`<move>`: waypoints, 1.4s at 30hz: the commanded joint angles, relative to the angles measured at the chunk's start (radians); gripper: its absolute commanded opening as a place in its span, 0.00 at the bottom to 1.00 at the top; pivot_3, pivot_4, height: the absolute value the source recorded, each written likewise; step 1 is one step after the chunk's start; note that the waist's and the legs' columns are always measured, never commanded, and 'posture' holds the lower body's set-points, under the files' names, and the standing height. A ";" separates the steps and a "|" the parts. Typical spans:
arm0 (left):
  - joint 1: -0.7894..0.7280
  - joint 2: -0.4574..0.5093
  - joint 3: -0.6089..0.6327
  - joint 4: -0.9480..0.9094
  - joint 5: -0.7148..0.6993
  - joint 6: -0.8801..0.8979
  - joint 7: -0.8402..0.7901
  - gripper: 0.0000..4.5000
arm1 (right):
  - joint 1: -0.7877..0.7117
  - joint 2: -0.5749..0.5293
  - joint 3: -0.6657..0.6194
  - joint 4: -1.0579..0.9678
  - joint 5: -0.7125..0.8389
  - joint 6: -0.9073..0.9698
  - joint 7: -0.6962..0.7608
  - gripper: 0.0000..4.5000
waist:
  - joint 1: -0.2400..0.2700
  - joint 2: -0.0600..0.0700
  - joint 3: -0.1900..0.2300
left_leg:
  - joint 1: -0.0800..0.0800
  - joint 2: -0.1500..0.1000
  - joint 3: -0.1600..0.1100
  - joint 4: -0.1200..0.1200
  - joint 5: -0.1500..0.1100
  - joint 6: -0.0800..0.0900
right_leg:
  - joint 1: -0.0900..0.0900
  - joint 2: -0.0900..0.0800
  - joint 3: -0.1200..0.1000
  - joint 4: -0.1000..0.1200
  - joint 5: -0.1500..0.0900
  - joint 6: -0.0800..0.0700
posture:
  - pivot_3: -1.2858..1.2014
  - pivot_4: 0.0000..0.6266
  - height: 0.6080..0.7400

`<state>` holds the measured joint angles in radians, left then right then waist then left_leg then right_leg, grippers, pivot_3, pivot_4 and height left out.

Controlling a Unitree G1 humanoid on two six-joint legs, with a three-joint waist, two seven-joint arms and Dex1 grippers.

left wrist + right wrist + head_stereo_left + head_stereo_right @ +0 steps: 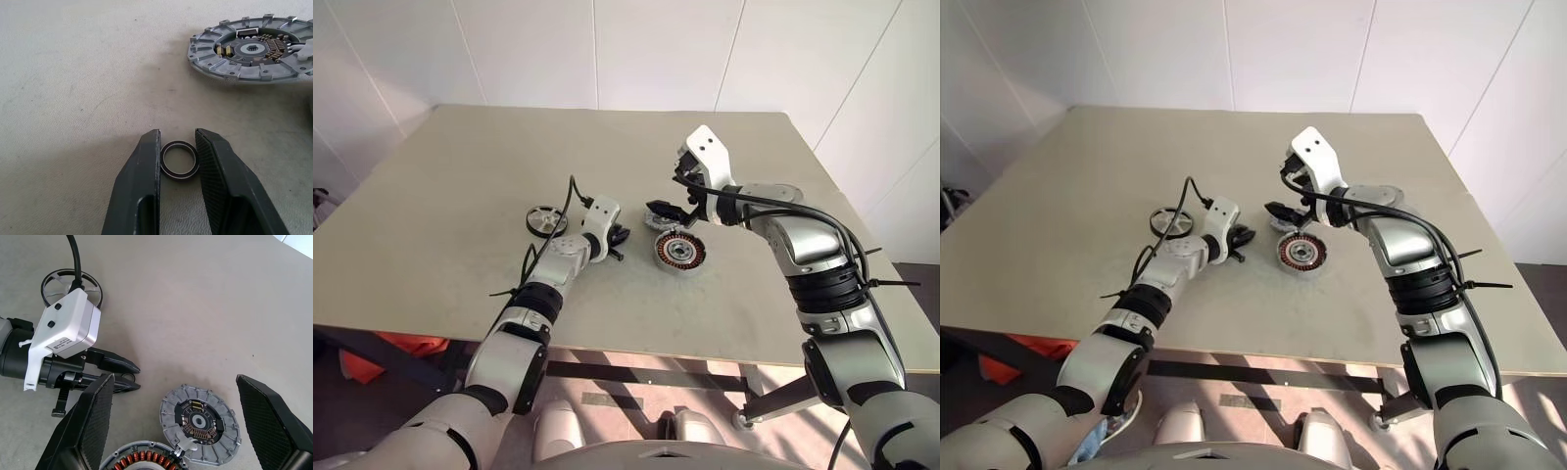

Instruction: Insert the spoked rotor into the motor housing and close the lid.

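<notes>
The motor housing (679, 251), a round puck with red-copper windings, lies on the table mid-right. Just beyond it is the lid (199, 424), a grey finned disc with a circuit board facing up. The spoked rotor (546, 220), a black wheel, rests flat to the left, behind my left wrist. My left gripper (177, 132) is low on the table with both fingers against a small dark ring (180, 160) lying there. My right gripper (173, 378) hovers above the lid and housing, fingers spread wide with nothing between them.
The beige table (460, 176) has bare room across its far and left parts. A black cable (570, 196) arcs over my left wrist near the rotor. The front edge runs close below my forearms.
</notes>
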<state>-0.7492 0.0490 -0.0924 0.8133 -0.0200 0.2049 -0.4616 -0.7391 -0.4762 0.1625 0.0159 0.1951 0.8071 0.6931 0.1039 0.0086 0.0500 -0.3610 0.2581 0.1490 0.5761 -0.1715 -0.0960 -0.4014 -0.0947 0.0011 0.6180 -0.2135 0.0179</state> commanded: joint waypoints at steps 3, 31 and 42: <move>0.003 -0.028 0.015 -0.137 -0.084 0.015 -0.121 0.22 | -0.024 -0.002 -0.019 -0.015 -0.005 -0.028 -0.010 1.00 | 0.002 0.000 0.001 | -0.002 0.000 0.000 0.000 0.000 0.000 | -0.001 0.000 0.000 0.000 0.000 0.000 | 0.52 0.00 1.00; -0.108 -0.087 -0.159 -0.058 -0.040 -0.009 -0.439 0.22 | -0.079 -0.153 -0.174 -0.012 -0.012 -0.054 -0.066 1.00 | 0.023 0.003 0.004 | -0.006 -0.001 0.000 -0.001 0.000 0.001 | -0.004 0.000 0.000 -0.002 0.000 0.000 | 0.52 0.00 1.00; -0.111 -0.100 -0.155 -0.043 -0.029 -0.020 -0.438 0.22 | 0.087 -0.341 -0.290 -0.293 0.204 -0.197 0.299 1.00 | 0.047 0.004 0.004 | -0.005 -0.001 0.000 0.000 -0.003 0.005 | -0.001 -0.001 0.000 -0.005 0.000 0.000 | 0.52 0.00 1.00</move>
<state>-0.8292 -0.0488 -0.2533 0.7816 -0.0470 0.2017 -0.8942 -0.6609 -0.7807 -0.1127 -0.2328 0.3930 0.6728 0.9347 0.1511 0.0127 0.0542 -0.3662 0.2567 0.1497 0.5760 -0.1745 -0.0906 -0.4022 -0.0964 0.0008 0.6125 -0.2133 0.0183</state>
